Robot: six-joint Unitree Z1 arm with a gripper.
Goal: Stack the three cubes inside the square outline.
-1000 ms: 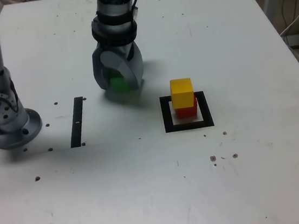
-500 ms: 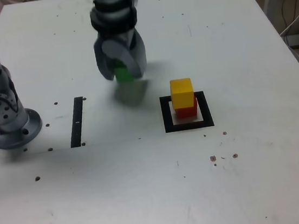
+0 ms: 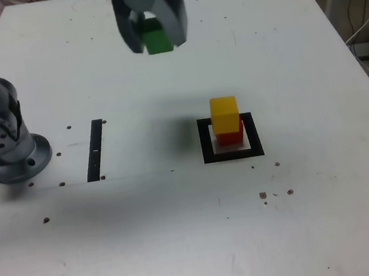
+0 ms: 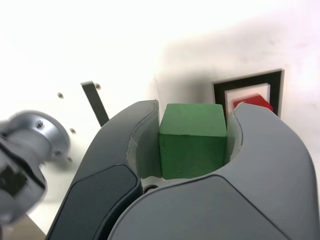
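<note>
The jaws of the gripper point(image 3: 153, 31) are clamped on the green cube point(image 3: 156, 36), high above the table point(image 3: 183, 232). The yellow cube point(image 3: 225, 114) sits on the red cube point(image 3: 233, 135) inside the square outline point(image 3: 233, 154).

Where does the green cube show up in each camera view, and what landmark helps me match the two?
Exterior view: the green cube hangs near the top, left of centre, between the gripper fingers, above the table.
Wrist view: the green cube fills the centre, clamped between the two fingers.
Shared landmark: the square outline holding the red cube.
</note>
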